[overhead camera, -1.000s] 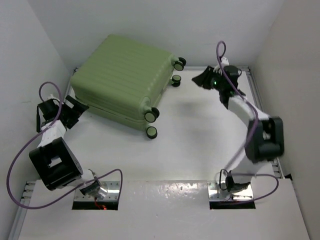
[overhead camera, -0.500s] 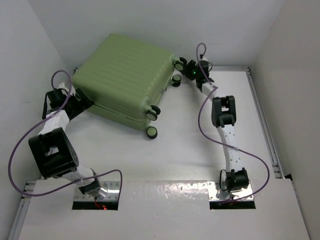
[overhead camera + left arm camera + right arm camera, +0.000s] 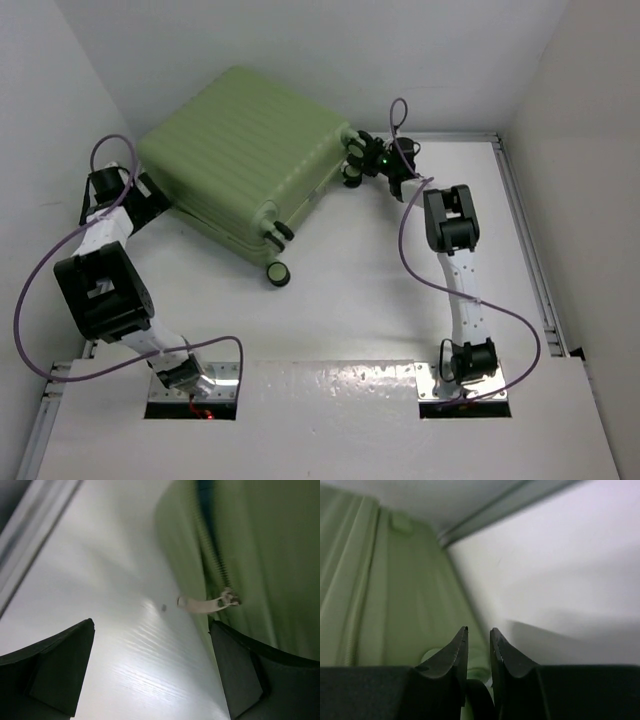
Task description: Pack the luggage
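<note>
The luggage (image 3: 245, 140) is a large pale-green ribbed suitcase, lying closed at the back left of the table. My left gripper (image 3: 145, 198) is open at its left side. In the left wrist view (image 3: 151, 625) the jaws stand wide apart, the right finger against the green shell (image 3: 260, 555), with a white zipper pull (image 3: 200, 604) just ahead. My right gripper (image 3: 362, 158) is at the suitcase's back right corner by the wheels. In the right wrist view (image 3: 478, 630) the jaws are almost shut, with a black caster wheel (image 3: 479, 700) in the narrow gap beside the shell (image 3: 395, 590).
Two more caster wheels (image 3: 278, 272) stick out at the suitcase's near corner over the white table (image 3: 380, 290). White walls close in on the left, back and right. A metal rail (image 3: 525, 230) runs along the table's right edge.
The suitcase has turned and slid toward the left and front, its near wheels moving left. My right gripper came from the back right to its wheels. My left gripper moved along its left side.
</note>
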